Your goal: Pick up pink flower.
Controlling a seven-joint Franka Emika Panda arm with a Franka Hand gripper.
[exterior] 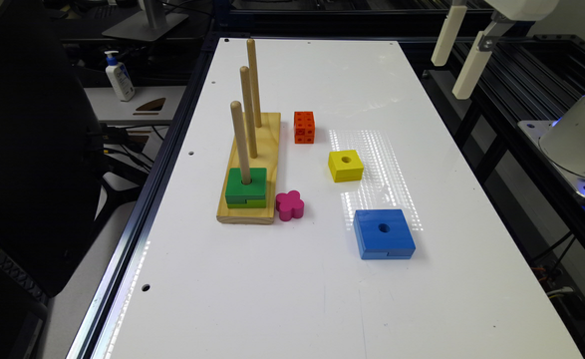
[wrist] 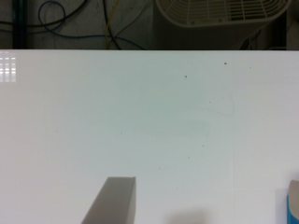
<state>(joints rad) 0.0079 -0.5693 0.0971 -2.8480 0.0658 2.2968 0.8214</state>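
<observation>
The pink flower (exterior: pixel 290 204) is a small magenta lobed block lying flat on the white table (exterior: pixel 322 299), touching or nearly touching the near end of a wooden peg base (exterior: pixel 272 149). My gripper (exterior: pixel 450 79) hangs high above the table's right side in the exterior view, well away from the flower. In the wrist view the gripper (wrist: pixel 205 186) is open, its two fingers far apart over bare white table with nothing between them.
The base holds three upright pegs, with green blocks (exterior: pixel 245 187) stacked on the nearest one. An orange cube with holes (exterior: pixel 304 127), a yellow square block (exterior: pixel 346 165) and a blue square block (exterior: pixel 383 233) lie to the exterior view's right of the base.
</observation>
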